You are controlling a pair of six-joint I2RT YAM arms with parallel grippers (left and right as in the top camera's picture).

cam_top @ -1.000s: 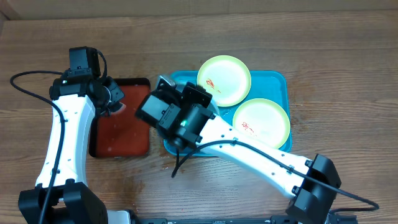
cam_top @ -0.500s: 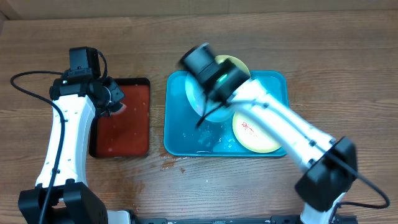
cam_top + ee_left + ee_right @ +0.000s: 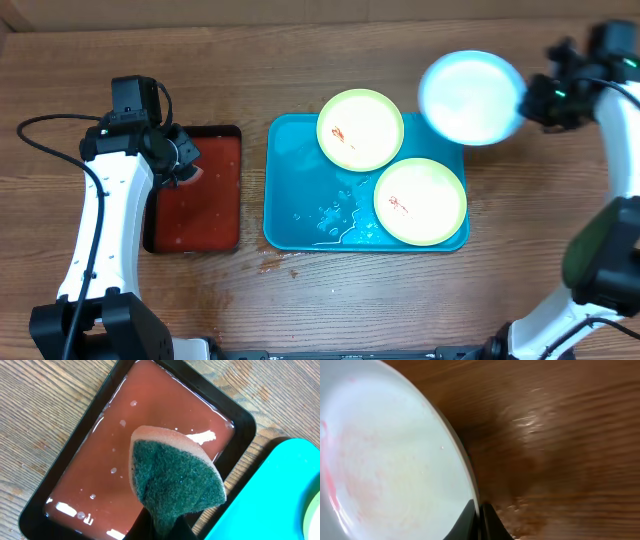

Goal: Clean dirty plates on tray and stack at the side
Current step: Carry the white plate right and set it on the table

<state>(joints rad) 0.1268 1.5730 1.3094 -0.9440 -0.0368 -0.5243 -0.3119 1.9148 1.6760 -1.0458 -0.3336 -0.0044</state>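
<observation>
Now | right gripper (image 3: 479, 510) pinches blue plate (image 3: 471, 97) rim | face up

Left arm: the white left arm (image 3: 100, 220) is rising from its base at the near-left corner, its long links running almost straight away from it.
Left wrist: the black wrist (image 3: 135, 100) is sitting at the far end, turning the claw back toward the right.
Left claw: the left claw (image 3: 182, 158) is clamping a sponge with a green scouring face and an orange back (image 3: 175, 480), its dark fingers (image 3: 145, 530) pinching the sponge's lower edge.
Right arm: the white right arm (image 3: 620, 150) is standing along the right edge, bending left at the top.
Right claw: the right claw (image 3: 535, 100) is pointing left, its jaws pinching the rim of a light blue round plastic plate (image 3: 470, 97).
</observation>
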